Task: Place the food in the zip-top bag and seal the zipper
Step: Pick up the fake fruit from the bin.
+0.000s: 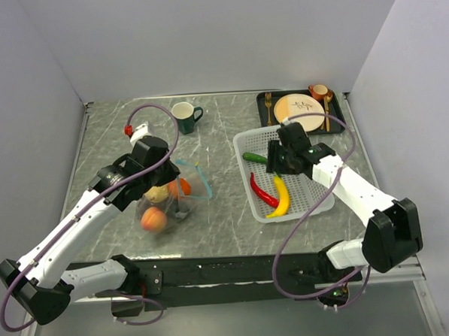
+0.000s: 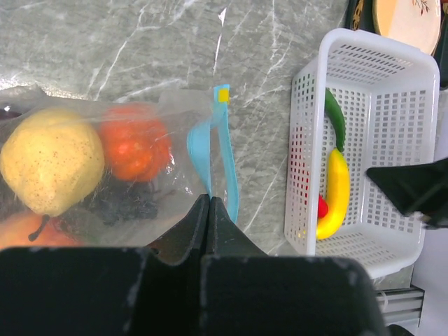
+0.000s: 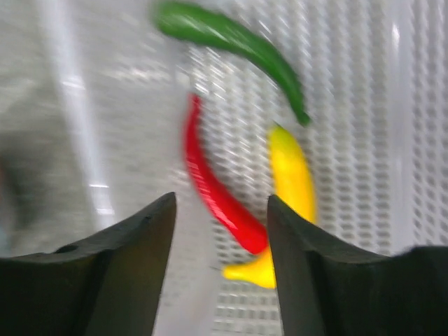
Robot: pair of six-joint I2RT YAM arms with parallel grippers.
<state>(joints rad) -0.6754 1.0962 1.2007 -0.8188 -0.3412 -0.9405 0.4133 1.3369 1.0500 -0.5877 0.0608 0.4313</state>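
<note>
The clear zip-top bag lies left of centre with its teal zipper open. It holds a yellow pear, an orange, a peach and dark grapes. My left gripper is shut on the bag's edge beside the zipper. My right gripper is open above the white basket, over the red chili and the banana. The green pepper lies beyond them.
A dark green mug stands at the back. A dark tray with a cream plate, cutlery and a small orange cup sits at the back right, behind the basket. White walls enclose the table.
</note>
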